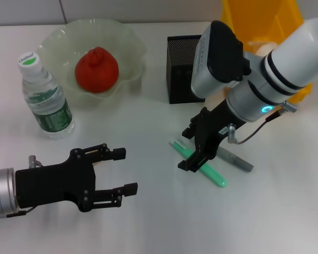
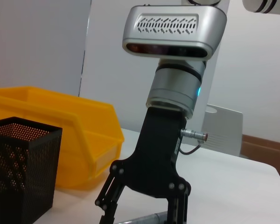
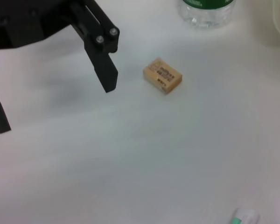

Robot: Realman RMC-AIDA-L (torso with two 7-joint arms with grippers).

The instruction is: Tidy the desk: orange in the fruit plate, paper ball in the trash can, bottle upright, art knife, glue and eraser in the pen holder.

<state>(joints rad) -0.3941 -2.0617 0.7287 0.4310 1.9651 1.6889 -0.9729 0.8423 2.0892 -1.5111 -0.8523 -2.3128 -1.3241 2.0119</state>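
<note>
The right claw (image 1: 196, 151) is low over the art knife (image 1: 200, 164), its fingers apart on each side of the green stick. The glue (image 1: 236, 159) lies just beside it. The left claw (image 1: 124, 172) hovers wide open, with the eraser (image 3: 162, 75) near its fingertips on the bench (image 1: 148, 222).

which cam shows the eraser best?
Right wrist view: the eraser lies fully exposed on the table, print visible, beside the open left hand. Head view doesn't show it; the left hand likely hides it. Left wrist view doesn't show it either.
</note>
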